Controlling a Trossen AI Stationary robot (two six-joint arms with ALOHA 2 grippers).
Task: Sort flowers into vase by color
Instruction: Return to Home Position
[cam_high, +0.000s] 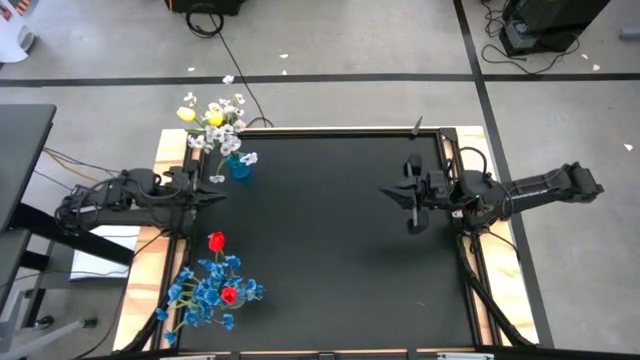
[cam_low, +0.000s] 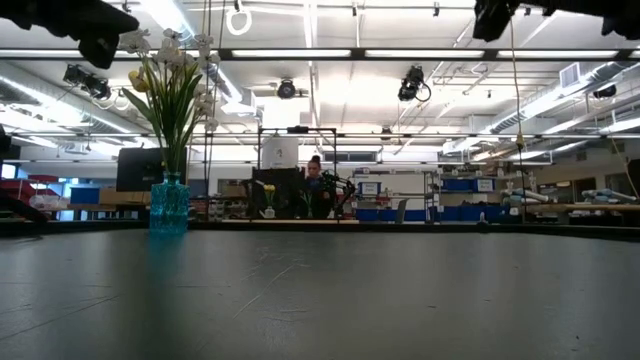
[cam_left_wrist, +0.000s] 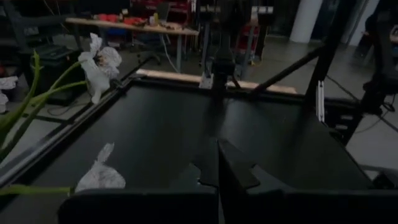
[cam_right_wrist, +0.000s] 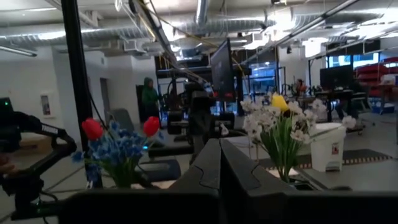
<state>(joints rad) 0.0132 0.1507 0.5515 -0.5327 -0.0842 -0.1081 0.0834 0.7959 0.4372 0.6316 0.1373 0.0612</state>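
At the table's far left, a blue glass vase (cam_high: 238, 166) (cam_low: 168, 205) holds yellow tulips (cam_high: 214, 120) and white sprays (cam_high: 230, 140) (cam_right_wrist: 280, 127). At the near left stands a bunch of blue sprays (cam_high: 205, 292) with two red tulips (cam_high: 216, 241) (cam_right_wrist: 93, 129); the blossoms hide what holds it. My left gripper (cam_high: 215, 193) (cam_left_wrist: 217, 168) is shut and hovers between the two bunches, with white blossoms (cam_left_wrist: 99, 62) beside it. My right gripper (cam_high: 388, 192) (cam_right_wrist: 219, 162) is shut over the table's right half and points at the flowers.
A black mat (cam_high: 330, 240) covers the table inside a wooden frame (cam_high: 150, 260). Cables run along the right edge (cam_high: 470, 250). The room beyond holds desks, a person (cam_low: 315, 175) and a white bin (cam_right_wrist: 326, 146).
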